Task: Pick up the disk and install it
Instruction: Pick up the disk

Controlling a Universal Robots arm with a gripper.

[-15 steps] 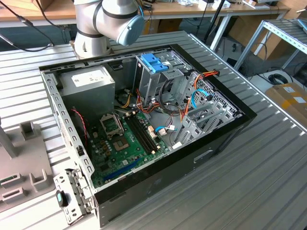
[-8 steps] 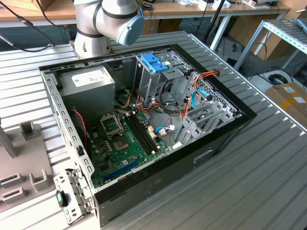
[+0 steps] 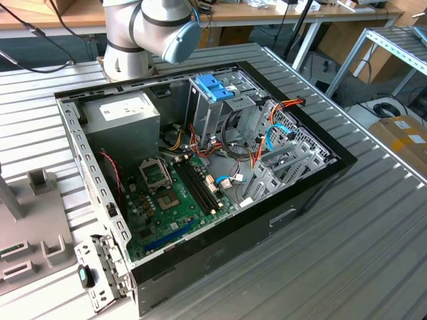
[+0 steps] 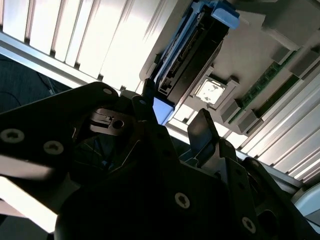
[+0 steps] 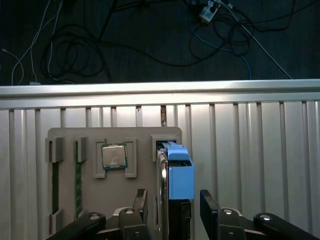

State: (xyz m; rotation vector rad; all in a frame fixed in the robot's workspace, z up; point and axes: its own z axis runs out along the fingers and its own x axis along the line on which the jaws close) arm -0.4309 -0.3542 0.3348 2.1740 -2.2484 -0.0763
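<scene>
Disk position: the disk (image 5: 172,175), a flat rectangular grey metal hard drive framed by a bright blue plastic carrier rail, stands upright on its edge in a slot of a flat grey plastic holder tray (image 5: 65,137). In the first wrist view it sits directly between the two dark fingers (image 5: 141,200) of the black gripper (image 5: 174,199). The fingers are spread wide, one on each flat side of the disk, with a narrow gap on both sides. The second wrist view shows the disk (image 4: 192,55) just beyond the gripper (image 4: 175,117), its blue rail running along the near edge.

On the same tray (image 4: 250,55), beside the disk, a square silver processor chip (image 5: 114,156) lies in its own recess, and thin green memory sticks (image 5: 77,182) stand in slots further over. The tray rests on a ribbed silver metal table (image 5: 250,150).

In the exterior view, the grey robot arm (image 3: 150,27) reaches out of frame. Below it an open black computer case (image 3: 267,220) holds a green motherboard (image 3: 177,193) and a metal cage with a blue plastic handle (image 3: 215,88).
</scene>
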